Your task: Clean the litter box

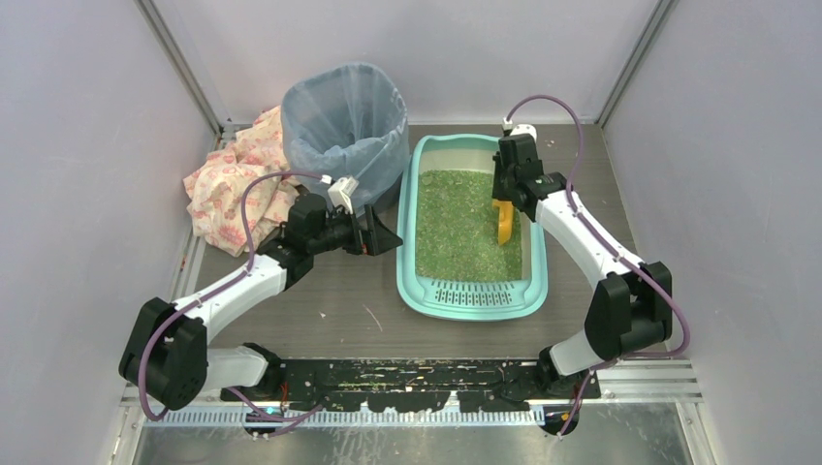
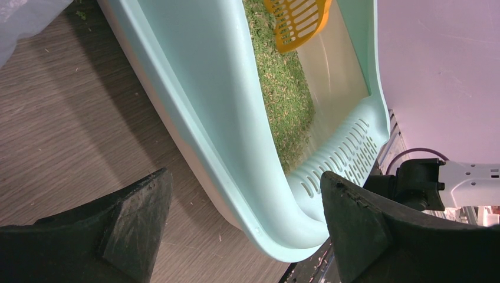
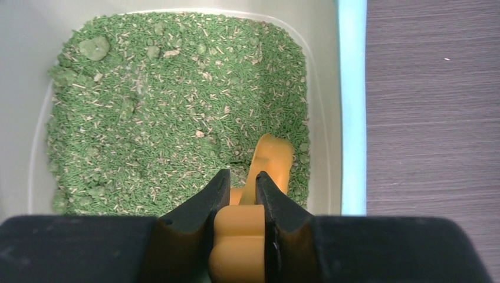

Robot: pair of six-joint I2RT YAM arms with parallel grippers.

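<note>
Surface: a dark wood-grain table (image 1: pixel 339 300) is walled in by pale panels; a bag-lined bin (image 1: pixel 344 121) and a crumpled patterned cloth (image 1: pixel 233 184) are seen at upper left of the top view.
Litter box: the teal litter box (image 1: pixel 475 294) is placed right of centre, its long axis running from the top of the frame toward the bottom, with the slotted grate step at the lower end.
Right gripper: the right gripper (image 3: pixel 243 177) is held narrow, clamped on the handle of the orange scoop (image 3: pixel 239 236), above the upper right part of the tray.
Scoop: the blade is pointed down into the green litter (image 3: pixel 165 106), close to the tray's right wall.
Left gripper: the left gripper (image 2: pixel 244 194) is spread wide and holds nothing; it is poised just outside the tray's left rim, the rim framed between its fingers.
Key relation: in the right wrist view, pale green clumps (image 3: pixel 94 47) are seen at upper left, up and leftward from the scoop tip.
Nearer arm: the right arm, already over the litter.
Judgement: a sweep toward those clumps is probably called for.
</note>
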